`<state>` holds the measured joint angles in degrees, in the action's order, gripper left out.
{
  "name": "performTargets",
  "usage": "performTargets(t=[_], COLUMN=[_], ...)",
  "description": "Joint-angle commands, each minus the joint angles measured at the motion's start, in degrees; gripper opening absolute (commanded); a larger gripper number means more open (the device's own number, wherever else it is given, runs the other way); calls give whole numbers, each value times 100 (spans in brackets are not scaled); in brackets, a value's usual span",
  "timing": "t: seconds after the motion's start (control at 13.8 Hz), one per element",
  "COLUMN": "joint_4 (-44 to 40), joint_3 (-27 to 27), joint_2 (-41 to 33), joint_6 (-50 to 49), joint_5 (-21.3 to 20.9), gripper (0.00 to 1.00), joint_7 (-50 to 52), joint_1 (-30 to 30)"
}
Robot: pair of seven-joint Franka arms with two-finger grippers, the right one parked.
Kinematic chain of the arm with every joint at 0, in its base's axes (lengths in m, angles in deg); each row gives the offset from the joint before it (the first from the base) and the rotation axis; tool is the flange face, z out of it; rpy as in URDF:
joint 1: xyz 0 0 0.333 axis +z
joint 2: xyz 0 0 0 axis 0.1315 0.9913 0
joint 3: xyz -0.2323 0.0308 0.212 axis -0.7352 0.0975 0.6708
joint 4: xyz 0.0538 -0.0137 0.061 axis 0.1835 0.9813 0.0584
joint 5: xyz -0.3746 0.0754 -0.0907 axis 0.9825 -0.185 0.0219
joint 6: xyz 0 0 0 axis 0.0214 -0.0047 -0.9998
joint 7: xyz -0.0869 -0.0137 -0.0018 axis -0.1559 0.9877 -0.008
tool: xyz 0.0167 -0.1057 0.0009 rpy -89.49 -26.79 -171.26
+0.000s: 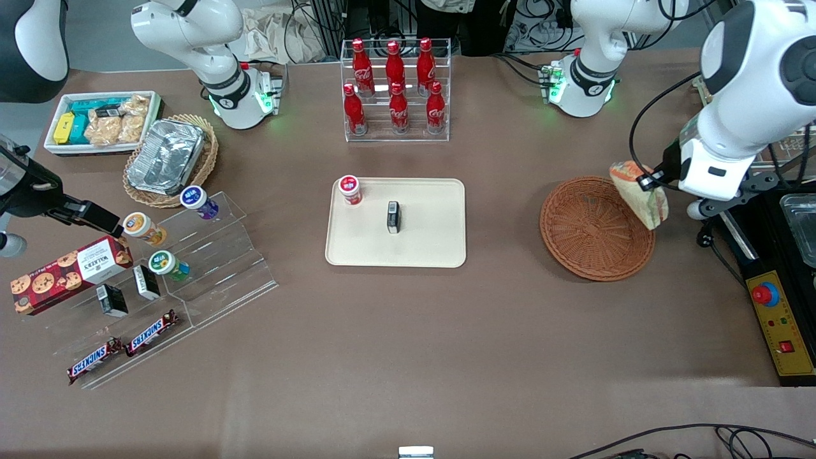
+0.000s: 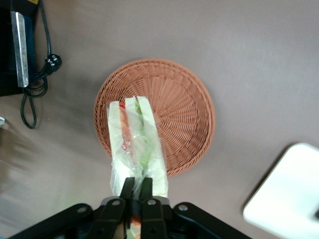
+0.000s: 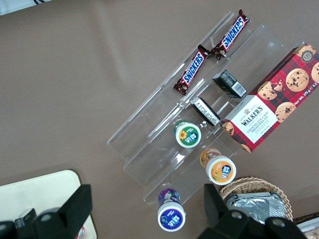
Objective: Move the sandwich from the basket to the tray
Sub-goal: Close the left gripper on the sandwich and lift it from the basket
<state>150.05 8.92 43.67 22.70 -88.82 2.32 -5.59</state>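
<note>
The sandwich (image 1: 639,193), a wrapped wedge of pale bread with green and red filling, hangs in my left gripper (image 1: 649,182) above the rim of the reddish-brown wicker basket (image 1: 590,229) at the working arm's end. In the left wrist view the gripper (image 2: 138,185) is shut on the sandwich (image 2: 135,144), with the empty basket (image 2: 182,114) below it. The cream-beige tray (image 1: 424,239) lies mid-table, toward the parked arm from the basket; its corner shows in the wrist view (image 2: 286,199).
On the tray stand a red-lidded jar (image 1: 349,189) and a small dark box (image 1: 393,216). A clear rack of red bottles (image 1: 395,89) stands farther from the camera. A black control box with a red button (image 1: 774,312) sits beside the basket at the table's end.
</note>
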Motion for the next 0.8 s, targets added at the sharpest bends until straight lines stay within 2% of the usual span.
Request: performTargets(t=[0.0,0.29,0.51,0.73], joint_4=[-207,-207,-207,-207], joint_3=[-18,-132,-439,-790], joint_2=[122,104,113,139], joint_6=[-227,-323,-341,-341], joint_5=[211,378,703,748], gripper=[0,0,0,0], joint_7=[-417,-399,55,312], joint_1=[41,-90,-144,-170])
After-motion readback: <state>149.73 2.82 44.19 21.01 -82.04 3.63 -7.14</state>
